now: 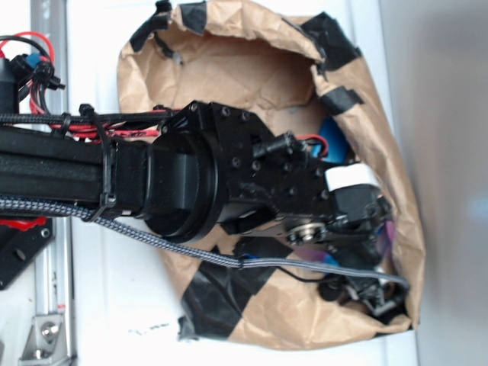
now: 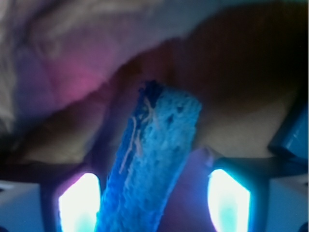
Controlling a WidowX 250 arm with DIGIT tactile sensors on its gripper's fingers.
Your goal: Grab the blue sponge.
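The blue sponge (image 2: 157,145) is a porous sky-blue slab that stands on edge between my fingers in the wrist view and leans toward the left pad (image 2: 79,205). A gap separates it from the right pad (image 2: 229,203). My gripper (image 2: 154,203) is open around the sponge, low inside a brown paper bag (image 1: 252,65). In the exterior view the arm's wrist (image 1: 305,191) covers the gripper and the sponge.
The bag's paper walls (image 2: 72,58), patched with black tape (image 1: 221,297), close in on all sides. A darker blue hard-edged block (image 2: 292,130) lies to the right of the fingers. A blue patch (image 1: 332,141) shows beside the wrist; I cannot tell what it is.
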